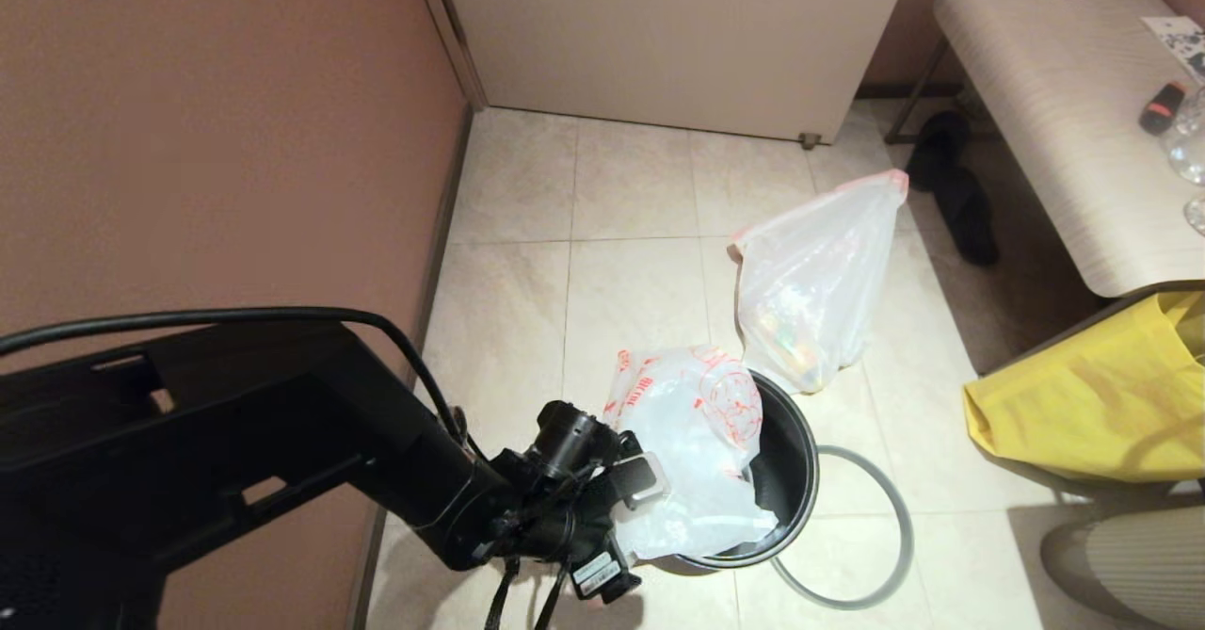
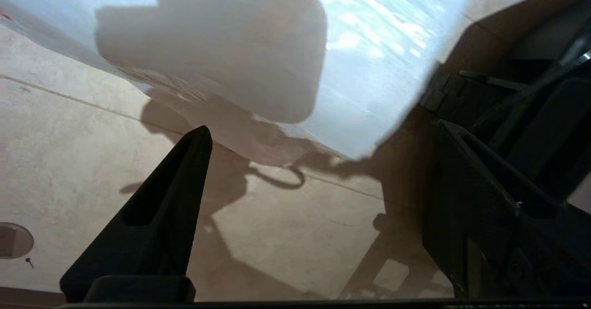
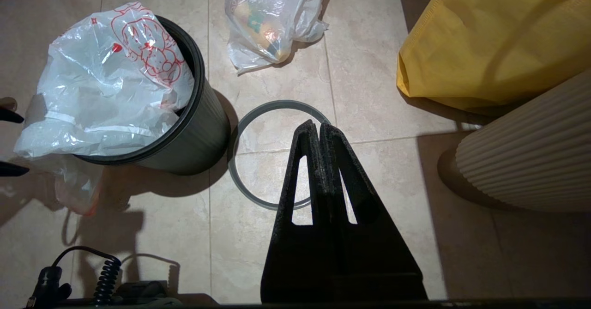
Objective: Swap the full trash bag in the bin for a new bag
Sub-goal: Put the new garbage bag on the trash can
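Jaws wide and empty, left gripper (image 1: pixel 650 493) hovers beside new bag (image 1: pixel 697 442) draped loosely over bin (image 1: pixel 795 479). Full trash bag (image 1: pixel 814 282) sits on floor; hoop (image 1: pixel 885 536) remains unfitted. Right gripper (image 3: pixel 319 131) shut.

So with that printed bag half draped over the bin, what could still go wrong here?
The new bag only lies bunched over one side of the bin, and the left pincer stands open beside it, so it could slide off or sag inside. The grey hoop lies on the floor against the bin; a nudge might shift it out of easy reach. The full trash bag stands close behind and could tip over.
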You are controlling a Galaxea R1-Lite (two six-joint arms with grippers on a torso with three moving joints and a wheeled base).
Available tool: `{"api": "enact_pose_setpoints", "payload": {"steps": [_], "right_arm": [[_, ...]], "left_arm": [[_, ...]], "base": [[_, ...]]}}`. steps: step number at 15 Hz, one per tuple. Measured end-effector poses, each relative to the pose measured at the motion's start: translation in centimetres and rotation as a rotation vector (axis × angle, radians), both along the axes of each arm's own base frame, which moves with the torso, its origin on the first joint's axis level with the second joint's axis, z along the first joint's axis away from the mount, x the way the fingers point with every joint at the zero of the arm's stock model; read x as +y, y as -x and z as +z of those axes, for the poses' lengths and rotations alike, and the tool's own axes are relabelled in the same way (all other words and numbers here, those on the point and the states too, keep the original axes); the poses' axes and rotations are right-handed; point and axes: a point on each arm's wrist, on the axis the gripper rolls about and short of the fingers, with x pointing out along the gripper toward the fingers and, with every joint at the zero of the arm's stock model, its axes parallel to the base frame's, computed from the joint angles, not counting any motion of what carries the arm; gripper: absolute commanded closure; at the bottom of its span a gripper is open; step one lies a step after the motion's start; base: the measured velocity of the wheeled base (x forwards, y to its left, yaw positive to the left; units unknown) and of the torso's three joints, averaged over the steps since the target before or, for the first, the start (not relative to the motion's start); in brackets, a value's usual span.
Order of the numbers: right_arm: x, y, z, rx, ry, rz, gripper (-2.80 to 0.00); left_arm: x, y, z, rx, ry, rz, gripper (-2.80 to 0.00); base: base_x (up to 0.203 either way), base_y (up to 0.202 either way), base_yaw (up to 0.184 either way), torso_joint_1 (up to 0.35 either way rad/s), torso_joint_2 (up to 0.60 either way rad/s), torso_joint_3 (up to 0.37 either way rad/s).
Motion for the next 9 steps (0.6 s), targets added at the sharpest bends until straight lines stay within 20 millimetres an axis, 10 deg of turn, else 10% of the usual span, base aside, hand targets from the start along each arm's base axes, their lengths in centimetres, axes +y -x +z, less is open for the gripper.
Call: {"api": "enact_pose_setpoints", "payload": {"steps": [3,4,9], "right_arm": [[0.0,0.0,0.0,0.0,0.0,0.0,0.0],[0.0,0.0,0.0,0.0,0.0,0.0,0.0],[0.0,0.0,0.0,0.0,0.0,0.0,0.0]], "left_arm": [[-0.8,-2.4,0.3,-0.045,0.034,0.021,-2.8],[-1.1,-3.0,0.3,-0.056,0.043,0.024,0.0],[-1.5,-3.9,-0.7,-0.05,0.047,0.036,0.0]], "base": [[0.0,0.0,0.0,0.0,0.0,0.0],[0.0,0.0,0.0,0.0,0.0,0.0],[0.0,0.0,0.0,0.0,0.0,0.0]]}}
